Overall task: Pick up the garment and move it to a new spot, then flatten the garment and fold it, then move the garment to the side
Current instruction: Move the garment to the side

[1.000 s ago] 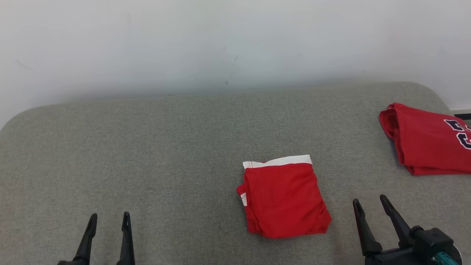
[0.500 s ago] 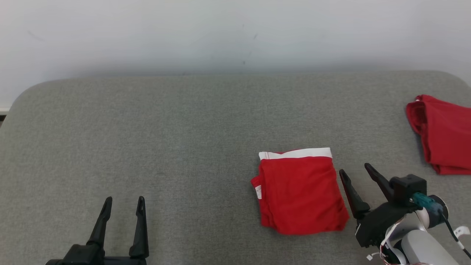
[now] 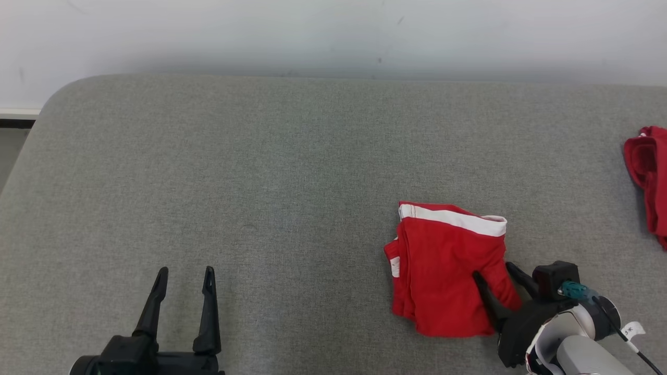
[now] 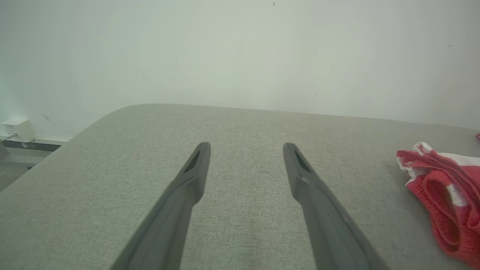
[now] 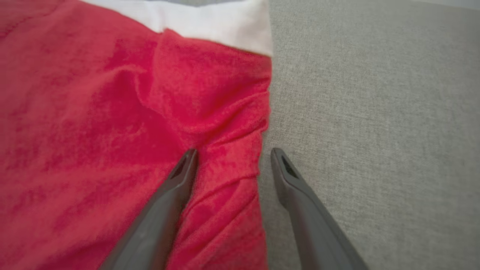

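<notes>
A folded red garment (image 3: 443, 271) is seen lying on the grey fabric-covered worktop (image 3: 260, 156), right of the middle and nearer the near edge than the far one, with its white band (image 3: 453, 219) turned toward the far edge. The right claw (image 3: 492, 271) is held open at the garment's near right corner. In the right wrist view one finger (image 5: 176, 180) is pressed onto the red cloth (image 5: 112, 112), while the other (image 5: 288, 176) is set on the worktop just beside the garment's right edge, so that edge is straddled and nothing is clamped. The left claw (image 3: 186, 271) is held open and empty over bare fabric near the near edge, well apart from the garment. A second red cloth (image 3: 649, 172) is seen at the right edge.
</notes>
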Tool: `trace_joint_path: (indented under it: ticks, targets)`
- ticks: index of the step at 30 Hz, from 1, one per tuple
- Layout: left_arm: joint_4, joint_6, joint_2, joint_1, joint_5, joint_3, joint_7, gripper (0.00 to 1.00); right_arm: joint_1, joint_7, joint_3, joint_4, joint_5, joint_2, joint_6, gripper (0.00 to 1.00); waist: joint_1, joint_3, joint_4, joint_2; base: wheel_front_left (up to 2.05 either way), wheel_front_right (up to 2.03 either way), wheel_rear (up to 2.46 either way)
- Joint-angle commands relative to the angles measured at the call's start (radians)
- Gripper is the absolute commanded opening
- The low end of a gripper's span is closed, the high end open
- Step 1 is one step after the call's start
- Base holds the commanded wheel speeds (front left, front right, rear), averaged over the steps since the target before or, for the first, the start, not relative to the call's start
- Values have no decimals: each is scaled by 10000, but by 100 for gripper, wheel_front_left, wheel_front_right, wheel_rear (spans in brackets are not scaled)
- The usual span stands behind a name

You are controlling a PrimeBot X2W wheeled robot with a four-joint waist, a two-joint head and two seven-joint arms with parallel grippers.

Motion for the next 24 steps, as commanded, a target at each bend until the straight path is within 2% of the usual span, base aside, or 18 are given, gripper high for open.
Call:
trace_joint_path:
  ticks: [1,2,3,4,5,6,15,19,24]
  targets:
    - [33,-10,9,-194,-87,-9,1,100,36,99,253,265,129,68,-1,100,-1,41,7,-1,0,0,0]
    - [80,-32,7,-233,-89,-4,-1,100,21,165,403,408,220,91,-1,100,-1,50,3,-1,0,0,0]
    - [118,-54,6,-262,-99,-8,-1,100,-4,140,509,513,365,125,-1,46,-1,56,1,-1,0,0,0]
    - [118,-54,6,-262,-99,-8,-1,100,-4,140,509,513,365,125,-1,46,-1,56,1,-1,0,0,0]
    - [156,-80,7,-293,-109,-16,-1,100,-48,80,600,585,499,150,-1,11,-1,57,-5,-1,0,0,0]
    - [177,-95,6,-332,-123,-37,1,100,-112,39,694,636,596,142,-1,0,-1,61,-13,-1,0,0,0]
    - [143,-115,6,-740,-239,-332,1,100,-1663,-206,1383,505,1169,-755,-16,0,-1,601,-303,-1,0,0,0]
    - [22,-42,6,-1095,-254,-527,1,100,-2631,21,1849,128,1270,-1604,-15,0,-1,1285,-607,-1,0,0,0]
    - [-121,-2,7,-1633,-76,-701,1,100,-3899,151,2215,-522,1433,-2975,-15,0,-1,2408,-1295,-1,0,0,0]
